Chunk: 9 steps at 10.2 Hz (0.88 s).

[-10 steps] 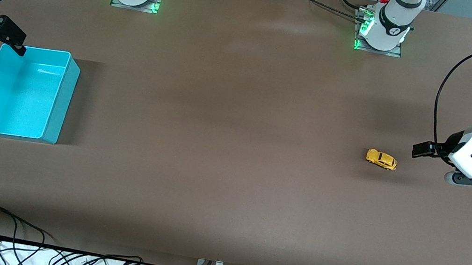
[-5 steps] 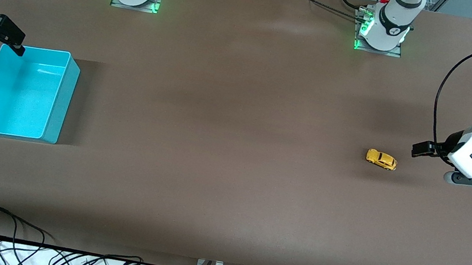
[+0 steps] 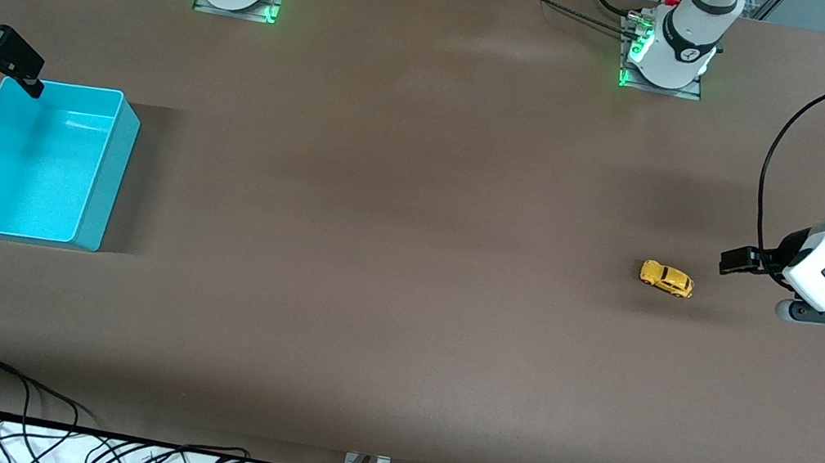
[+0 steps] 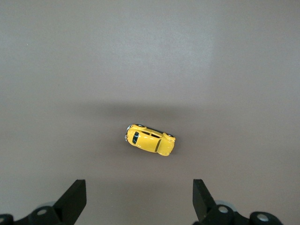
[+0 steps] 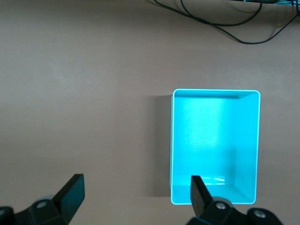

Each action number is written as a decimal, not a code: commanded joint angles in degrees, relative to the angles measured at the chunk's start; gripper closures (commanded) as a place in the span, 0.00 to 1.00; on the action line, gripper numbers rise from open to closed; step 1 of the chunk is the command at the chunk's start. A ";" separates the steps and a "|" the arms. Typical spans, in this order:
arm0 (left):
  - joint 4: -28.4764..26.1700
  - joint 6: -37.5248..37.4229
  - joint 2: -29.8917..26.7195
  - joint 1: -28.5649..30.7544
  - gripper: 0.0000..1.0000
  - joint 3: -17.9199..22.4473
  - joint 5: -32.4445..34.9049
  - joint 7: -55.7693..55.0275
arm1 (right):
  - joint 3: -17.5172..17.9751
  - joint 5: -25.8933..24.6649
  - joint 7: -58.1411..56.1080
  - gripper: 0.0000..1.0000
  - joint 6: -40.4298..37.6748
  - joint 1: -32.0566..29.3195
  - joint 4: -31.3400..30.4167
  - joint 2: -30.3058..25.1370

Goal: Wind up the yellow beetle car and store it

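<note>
Two grippers are showing here and both are partly cut off. The right gripper [image 3: 20, 70] is hanging over the corner of the turquoise bin [image 3: 103, 170] that lies farthest from the front camera, at the right arm's end of the table, and most of that arm is running off the edge of the front view. In the right wrist view only the tips of its fingers [image 5: 72, 192] are poking in, spread wide with nothing between them, and the bin [image 5: 171, 145] is sitting open with nothing in it.

The left gripper [image 3: 739, 260] is hovering over bare table [image 3: 407, 264] just beside the yellow beetle car [image 3: 667, 278], toward the left arm's end. Its fingers [image 4: 75, 199] are also standing wide apart, holding nothing.

The car [image 4: 150, 139] is sitting on its wheels on the table, well apart from the bin. Its long axis is running roughly along the table's length, slightly skewed. Which end is the nose, I can't really tell; it's too tiny.
</note>
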 commanded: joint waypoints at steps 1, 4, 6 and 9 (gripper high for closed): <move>0.31 -0.74 -0.12 -0.23 0.00 0.22 -0.54 1.59 | -0.01 -0.05 -0.08 0.00 -0.75 0.17 1.03 0.19; 0.31 -1.44 -0.03 -0.14 0.00 0.31 -0.63 7.56 | -0.01 -0.05 -0.16 0.00 -0.75 0.17 1.03 0.19; 0.31 -1.45 -0.03 -0.05 0.00 0.31 -0.63 7.66 | -0.01 -0.05 -0.16 0.00 -0.75 0.17 1.03 0.19; 0.31 -1.53 -0.03 -0.05 0.00 0.40 -0.63 8.80 | -0.01 -0.05 -0.08 0.00 -0.75 0.17 1.03 0.19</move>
